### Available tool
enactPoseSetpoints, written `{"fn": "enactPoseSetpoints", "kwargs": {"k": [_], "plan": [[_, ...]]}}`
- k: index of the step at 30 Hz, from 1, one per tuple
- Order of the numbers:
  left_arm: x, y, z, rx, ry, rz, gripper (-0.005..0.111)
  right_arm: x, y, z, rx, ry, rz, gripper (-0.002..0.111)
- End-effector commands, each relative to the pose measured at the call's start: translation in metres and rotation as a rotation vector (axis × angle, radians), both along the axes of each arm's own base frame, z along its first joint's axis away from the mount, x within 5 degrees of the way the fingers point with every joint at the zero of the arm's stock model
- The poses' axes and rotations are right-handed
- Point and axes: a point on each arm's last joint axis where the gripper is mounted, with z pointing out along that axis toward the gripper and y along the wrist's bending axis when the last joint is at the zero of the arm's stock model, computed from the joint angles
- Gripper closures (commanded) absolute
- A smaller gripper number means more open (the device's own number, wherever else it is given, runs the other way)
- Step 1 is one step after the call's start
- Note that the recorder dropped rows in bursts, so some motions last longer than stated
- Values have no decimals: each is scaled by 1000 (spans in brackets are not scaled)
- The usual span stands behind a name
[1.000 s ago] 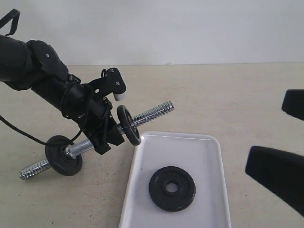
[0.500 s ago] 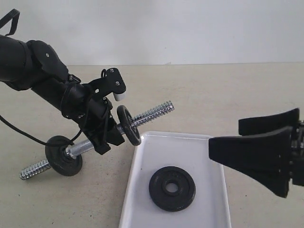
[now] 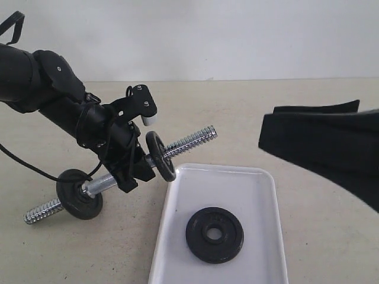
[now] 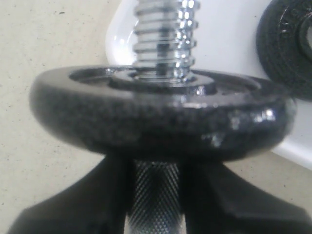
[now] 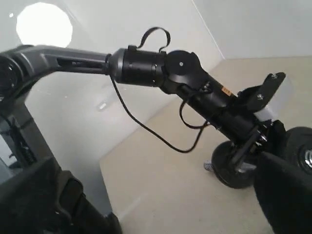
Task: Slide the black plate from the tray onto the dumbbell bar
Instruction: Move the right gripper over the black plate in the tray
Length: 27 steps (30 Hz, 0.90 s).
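Black plate (image 3: 214, 234) lies flat in the white tray (image 3: 237, 188), toward the tray's near end, with its centre hole facing up. Nothing touches it. The tray rests on the beige table (image 3: 237, 100).

Dumbbell bar (image 3: 190, 141): held at a tilt to the left of the tray. Its raised threaded end points up and to the right, above the tray's far left corner. Its lower threaded end is down at the table surface on the left.

Mounted plates: two further black discs are already threaded on the bar.
- The upper disc (image 3: 160, 155) sits just beyond the grip, beside the tray's far left corner. In the left wrist view it fills most of the picture, with bare thread projecting past it.
- The lower disc (image 3: 79, 193) sits near the bar's low end and appears to rest on the table.

Left claw (image 3: 132, 171): pressed together on the knurled middle of the bar, between the two mounted discs. In the left wrist view one finger (image 4: 63, 209) stands on each side of the knurled section. A thin black cable (image 3: 23, 165) hangs from the left arm.

Right claw (image 3: 267, 120): spread wide and holding nothing. It hangs above the table at the right side of the exterior view, higher than the tray and well apart from the black plate. In the right wrist view its two fingers stand at opposite lower corners, and the left arm and the bar show between them.
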Motion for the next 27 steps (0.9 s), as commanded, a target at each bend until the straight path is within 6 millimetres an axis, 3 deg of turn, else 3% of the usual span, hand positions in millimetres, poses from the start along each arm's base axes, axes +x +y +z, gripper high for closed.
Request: {"fn": "enactPoseSetpoints", "kwargs": {"k": [1, 4, 6, 9, 12, 16, 19, 22, 27], "plan": [[1, -5, 23, -82, -33, 51, 102, 16, -8, -19, -248, 66, -199, 3], [1, -5, 23, -82, -33, 51, 102, 25, -9, -25, -347, 83, -339, 3], [2, -5, 23, -82, -37, 54, 102, 30, -3, -19, -422, 31, -409, 3], [2, -5, 23, -82, -37, 54, 102, 30, 19, 4, -429, -40, -440, 3], [2, -5, 23, -82, -37, 54, 102, 29, 36, 6, -420, -35, -447, 3], [1, -6, 23, -82, -31, 50, 102, 45, 68, -40, -614, 29, -435, 3], [1, -6, 23, -82, -31, 50, 102, 51, 81, -70, -729, 77, -448, 3], [1, -6, 23, -82, -31, 50, 102, 55, 81, -83, -732, 179, -504, 3], [1, -6, 23, -82, -29, 49, 102, 53, 88, -95, -746, 239, -448, 3]]}}
